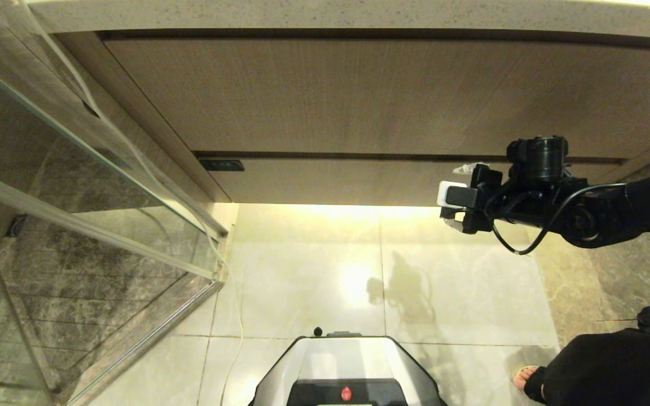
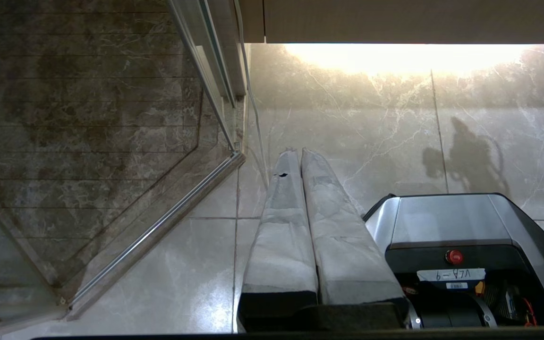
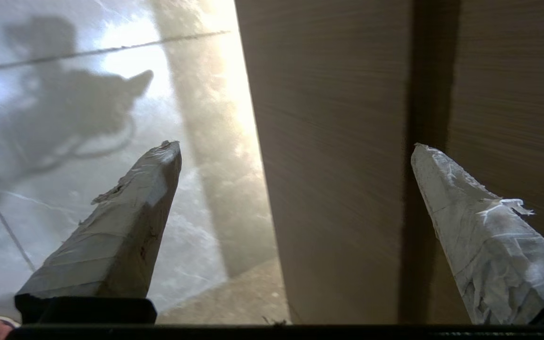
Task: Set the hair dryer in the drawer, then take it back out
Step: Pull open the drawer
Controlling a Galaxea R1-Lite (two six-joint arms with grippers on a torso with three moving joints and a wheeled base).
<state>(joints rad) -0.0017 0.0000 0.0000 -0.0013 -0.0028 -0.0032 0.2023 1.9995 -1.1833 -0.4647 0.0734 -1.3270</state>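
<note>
wood-grain drawer (image 1: 359, 96) closed, contents hidden; right claw (image 1: 460, 197) spread, left claw (image 2: 300, 153) pressed together.

- The right arm (image 1: 590, 217) is black throughout, its rounded joint housing wrapped further up in a dark fabric sleeve.
- A looping black cable (image 1: 519, 239) hangs beneath the arm, just beside the joint housing.
- A black cylindrical joint motor sits atop the wrist, above that cable.
- The right gripper (image 1: 453, 203) has a white block on a black body; its fingers (image 3: 121, 236) are wrapped in frayed, greyish-white tape.
- The left gripper (image 2: 300, 198) has two long fingers bound in the same worn tape over black mounts.
- The silver-grey base (image 2: 442, 222) carries a red button (image 2: 454, 257) above a white handwritten label (image 2: 450, 275).
</note>
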